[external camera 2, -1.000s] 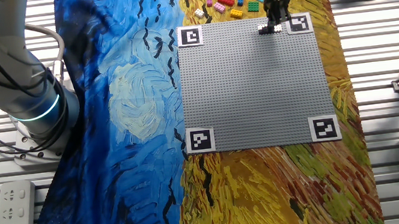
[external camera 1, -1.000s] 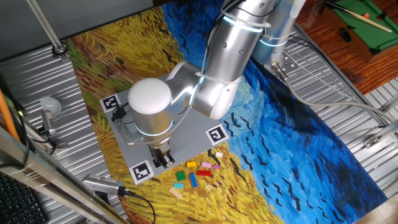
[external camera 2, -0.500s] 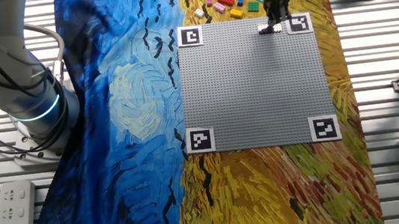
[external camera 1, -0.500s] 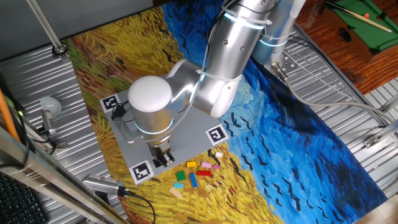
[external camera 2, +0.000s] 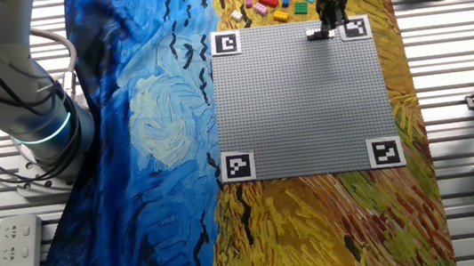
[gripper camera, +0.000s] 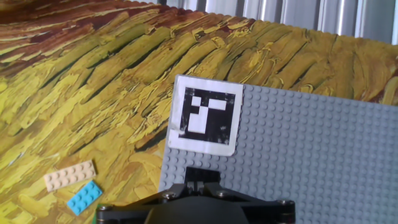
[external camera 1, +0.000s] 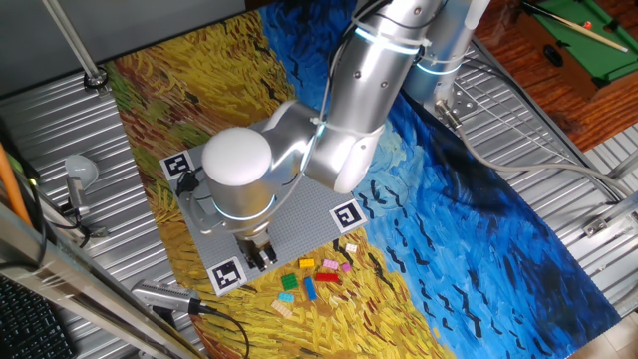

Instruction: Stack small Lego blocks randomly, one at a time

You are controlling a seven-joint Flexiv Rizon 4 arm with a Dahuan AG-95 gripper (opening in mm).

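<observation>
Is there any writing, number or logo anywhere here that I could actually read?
None readable.
Corner tags on the grey baseplate: black-and-white square patterns, no letters or digits.
Remote-like pad at the table edge: its buttons are too small to read.

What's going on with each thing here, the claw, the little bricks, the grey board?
gripper: low over the grey baseplate's corner; shut.
small Lego blocks: those on the painted cloth lying loose, none stacked.
tan block: flat on the cloth, beside the light blue block.
grey baseplate: flat, black and white bricks on it near the corner tag.
marker tag: stuck flat on the baseplate's corner.
</observation>
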